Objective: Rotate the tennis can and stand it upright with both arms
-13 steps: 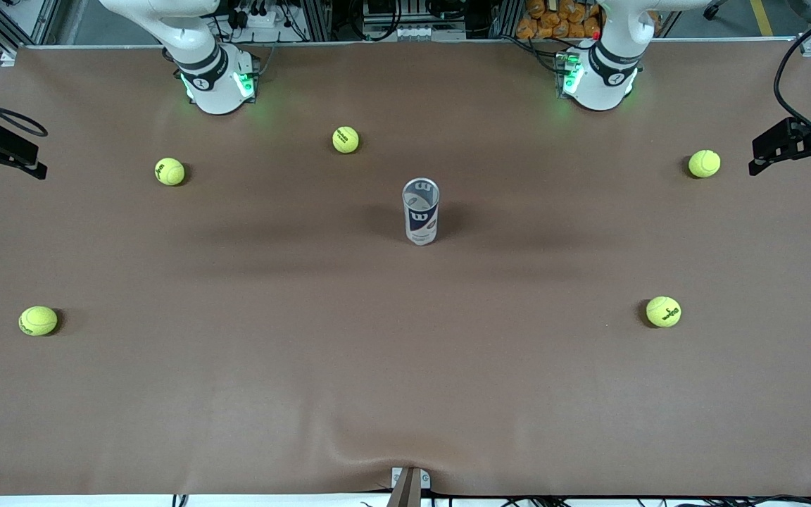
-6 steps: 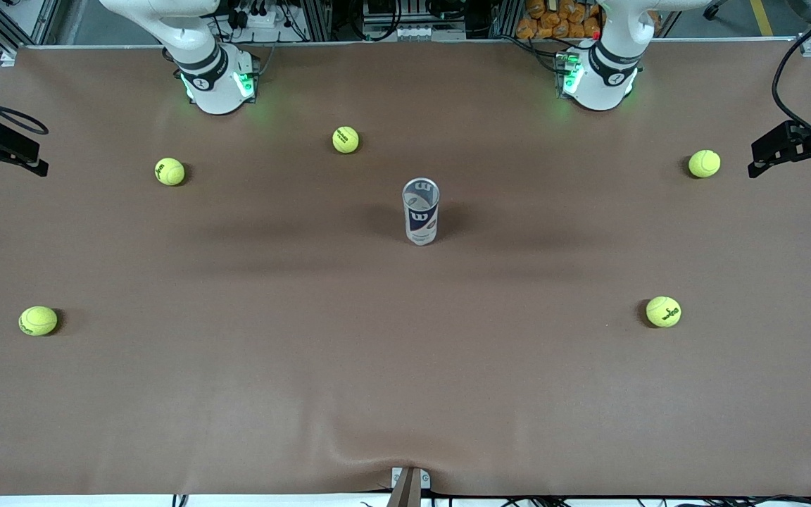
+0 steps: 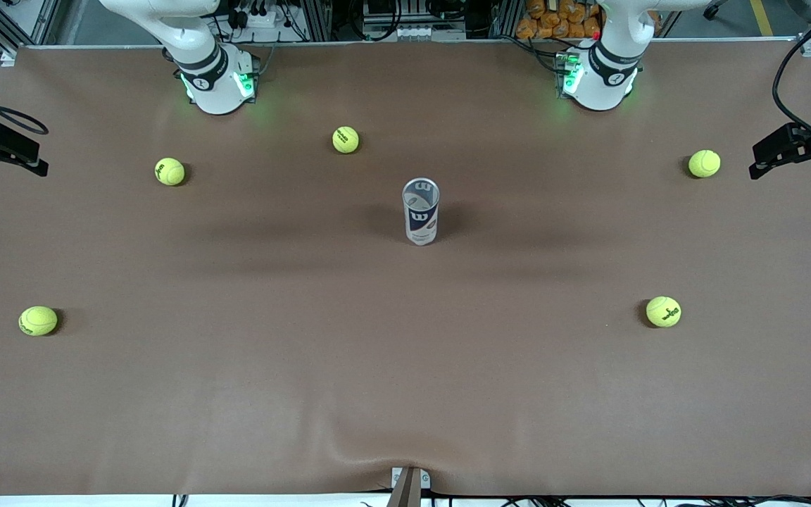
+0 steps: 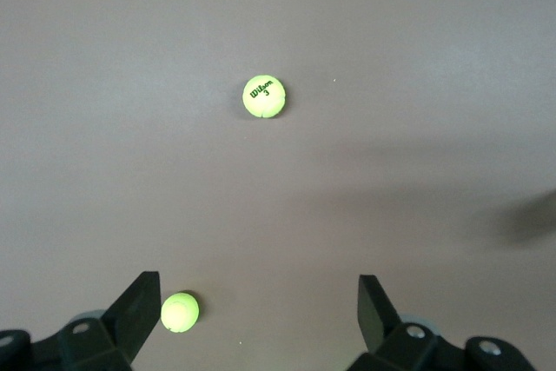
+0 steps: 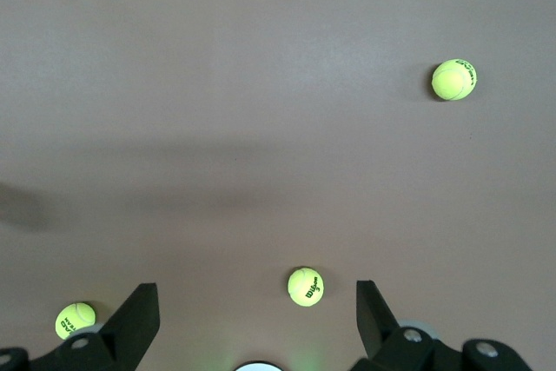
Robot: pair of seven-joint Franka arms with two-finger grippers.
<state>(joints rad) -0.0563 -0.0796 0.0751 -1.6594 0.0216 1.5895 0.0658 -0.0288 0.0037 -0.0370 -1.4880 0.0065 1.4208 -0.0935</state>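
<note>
I see tennis can point(image 3: 420, 211) upright mid-bench, untouched | left gripper point(image 4: 252, 301) and right gripper point(image 5: 252, 301) hang high, well apart from can, fingers released | I judge uprighting done | next: hold clear, verify it stands.

The tennis can point(image 3: 420, 212) bore a white "W"; a tennis ball point(image 4: 264, 96) read "Wilson 3".

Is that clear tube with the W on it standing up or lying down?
Standing up. The clear plastic tennis can shows its round open top above its base.
</note>
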